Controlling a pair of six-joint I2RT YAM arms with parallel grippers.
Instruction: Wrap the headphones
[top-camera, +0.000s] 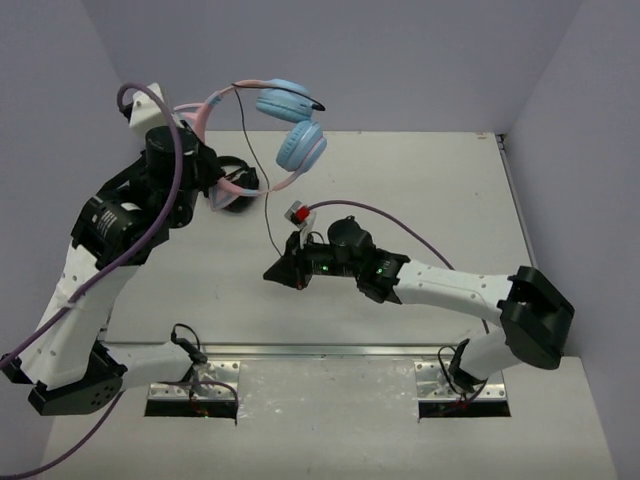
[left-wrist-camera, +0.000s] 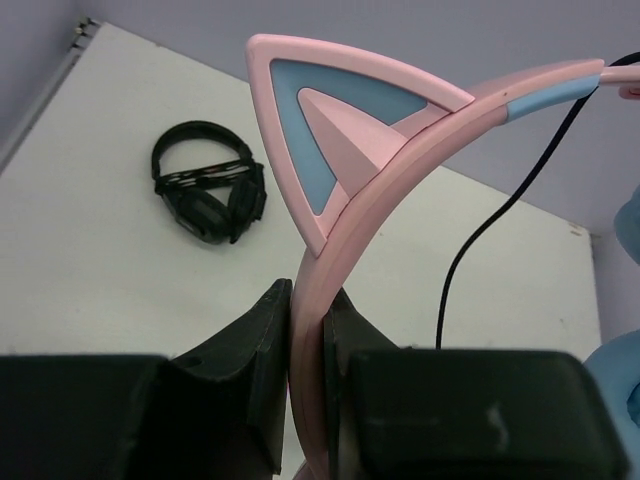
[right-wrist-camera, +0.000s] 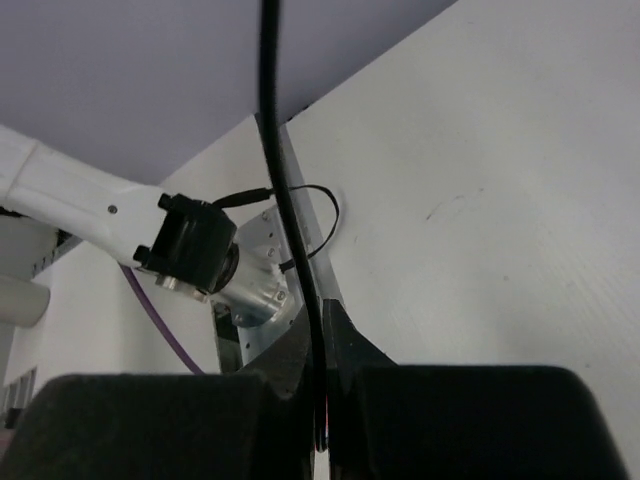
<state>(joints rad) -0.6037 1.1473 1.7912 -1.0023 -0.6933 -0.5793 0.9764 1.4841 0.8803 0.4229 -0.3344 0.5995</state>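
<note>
Headphones (top-camera: 300, 147) held up in the air over the far left part of the table (top-camera: 430, 200), well clear of its surface. Clamped at the crown of the pink headband by the left gripper (top-camera: 213, 172), fingers narrow and pressed against both sides of the band.

Visible only from above: the whole loop of the band, both light blue earcups, and the cable (top-camera: 264, 200) dropping from the band to the right gripper (top-camera: 273, 272) near the middle of the table. Visible clearly only from the left wrist: all-black headphones (left-wrist-camera: 208, 195) lying flat on the table toward its far left corner, mostly hidden behind the left arm in the top view. Also there, close up, a pink cat ear (left-wrist-camera: 330, 120) with blue inset, standing up from the band just past the fingers. Visible only from the right wrist: right fingers closed tight on the thin black cable, rising straight out from between them.

Turned sideways in the top view: crown toward the table's left edge, earcups toward the right, long axis roughly along the far edge, one earcup beyond the other.
</note>
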